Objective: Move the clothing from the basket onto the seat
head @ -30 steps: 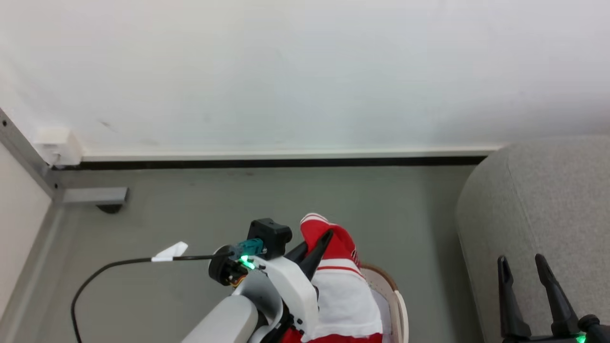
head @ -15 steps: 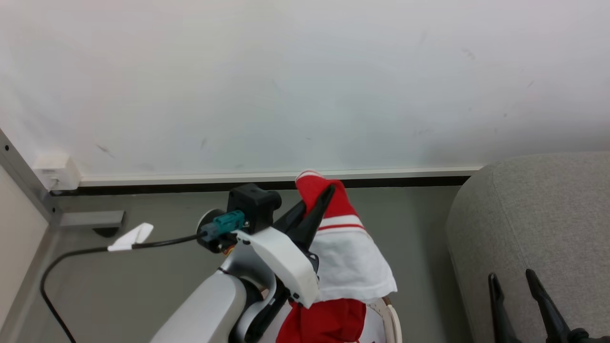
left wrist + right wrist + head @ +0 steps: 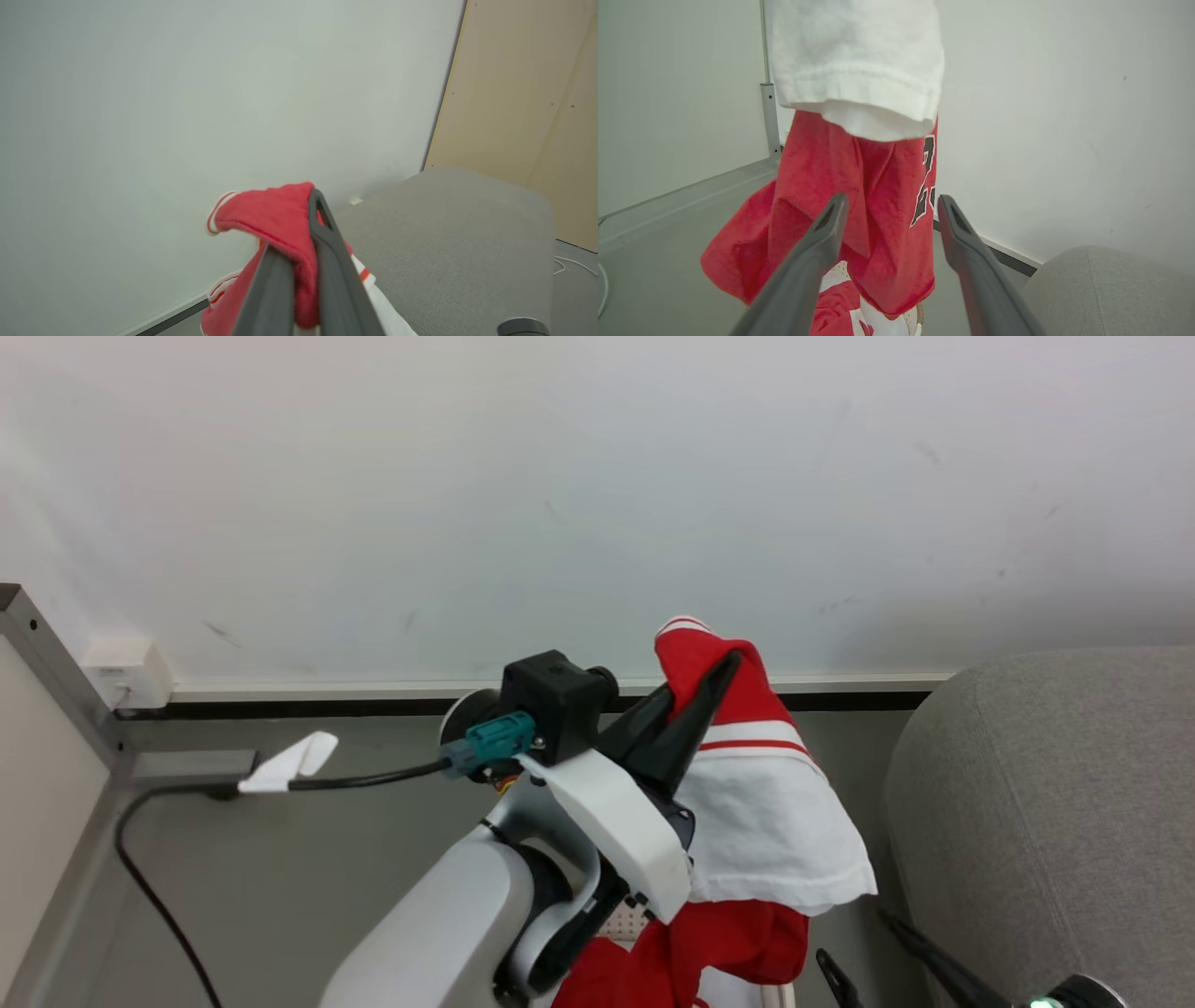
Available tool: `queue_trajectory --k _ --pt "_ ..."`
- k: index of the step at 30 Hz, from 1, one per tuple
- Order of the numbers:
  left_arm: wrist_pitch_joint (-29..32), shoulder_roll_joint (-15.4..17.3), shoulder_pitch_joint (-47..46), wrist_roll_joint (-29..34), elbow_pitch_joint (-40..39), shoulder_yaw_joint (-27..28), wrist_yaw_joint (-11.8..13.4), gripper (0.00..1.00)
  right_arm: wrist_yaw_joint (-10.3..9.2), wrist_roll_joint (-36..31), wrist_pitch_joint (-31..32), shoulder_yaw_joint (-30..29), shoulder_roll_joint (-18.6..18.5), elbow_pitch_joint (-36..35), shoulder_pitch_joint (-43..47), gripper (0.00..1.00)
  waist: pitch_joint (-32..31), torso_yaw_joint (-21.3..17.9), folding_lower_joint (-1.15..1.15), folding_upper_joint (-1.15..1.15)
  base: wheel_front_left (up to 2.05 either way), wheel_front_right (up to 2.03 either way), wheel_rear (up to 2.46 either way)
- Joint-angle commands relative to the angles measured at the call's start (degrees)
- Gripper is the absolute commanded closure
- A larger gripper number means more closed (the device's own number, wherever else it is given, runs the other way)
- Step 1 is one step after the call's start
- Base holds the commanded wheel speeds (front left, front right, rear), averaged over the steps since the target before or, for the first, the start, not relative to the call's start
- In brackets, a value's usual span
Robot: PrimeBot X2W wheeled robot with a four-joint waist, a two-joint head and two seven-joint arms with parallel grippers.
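1. Left gripper [image 3: 711, 679] is pinched tight on the red end of the clothing [image 3: 775, 812], so it's up in the air with the white panel and red body dangling.
2. The seat [image 3: 1055, 803] is at 3 o'clock from it, not touching.
3. The basket [image 3: 623, 923] peeks out underneath, at 6 o'clock.
4. Right gripper [image 3: 889, 205] has its fingers spread wide, with nothing in them.

Bright, even, diffuse light washes the pale wall [image 3: 597, 476]; shadows are faint and soft. In the left wrist view the clothing [image 3: 275, 219] looks slightly blurred.
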Motion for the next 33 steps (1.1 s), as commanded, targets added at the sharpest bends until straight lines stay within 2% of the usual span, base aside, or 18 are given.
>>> queue_trajectory --k 1,7,10,13,14,15,19,22,26,33 --pt "0.03 -0.30 -0.61 0.26 -0.44 -0.41 -0.23 1.00 -0.14 0.69 0.33 0.60 -0.58 -0.11 -1.57 0.00 0.06 0.23 0.00 0.00 0.00 0.00 0.00" --pt "0.24 -1.60 -0.90 -0.18 0.31 -2.76 -0.76 1.00 -0.14 -0.38 2.48 5.20 0.72 6.18 -9.63 0.00 -0.03 1.14 0.00 0.00 0.00 0.00 0.00" --pt "-0.12 -1.88 -0.63 -0.60 0.76 -3.51 -0.76 1.00 -0.13 -2.29 2.72 4.91 3.60 13.41 -14.33 0.00 0.05 1.43 0.00 0.00 0.00 0.00 0.00" --pt "-0.45 -2.39 -0.32 -1.06 1.04 -4.35 -0.85 1.00 -0.13 -2.60 1.93 5.00 8.29 21.10 -18.27 0.00 0.19 2.01 0.00 0.00 0.00 0.00 0.00" --pt "-0.55 -2.54 -0.35 -1.31 1.16 -4.59 -0.96 1.00 -0.14 -2.10 1.59 4.75 9.64 23.43 -19.34 0.56 0.22 2.27 0.00 0.00 0.00 0.00 0.00" --pt "-0.53 -2.70 -0.40 -1.67 1.24 -4.92 -1.06 1.00 -0.14 -1.24 0.98 4.50 10.50 25.44 -20.23 1.00 0.21 2.60 0.00 0.00 0.00 0.00 0.00" --pt "-0.75 -2.97 -0.70 -1.90 1.91 -5.35 -0.60 1.00 -0.14 1.17 -1.20 4.17 12.69 30.57 -22.86 1.00 0.34 3.51 0.00 0.00 0.00 0.00 0.00" --pt "-0.94 -2.42 -0.58 -1.94 2.50 -5.00 -0.39 1.00 -0.14 2.14 -2.31 3.91 12.79 31.90 -23.87 1.00 0.46 3.68 0.00 0.00 0.00 0.00 0.00" --pt "-1.20 -1.59 0.08 -2.03 3.03 -4.44 0.19 1.00 -0.14 3.92 -2.89 3.39 11.36 31.30 -24.48 1.00 0.65 3.32 0.00 0.00 0.00 0.00 0.00" --pt "-1.70 -0.01 1.28 -1.71 3.65 -3.75 1.07 1.00 -0.14 8.89 -3.10 1.75 7.81 26.35 -23.63 1.00 0.88 2.15 0.00 0.00 0.00 0.00 0.00"
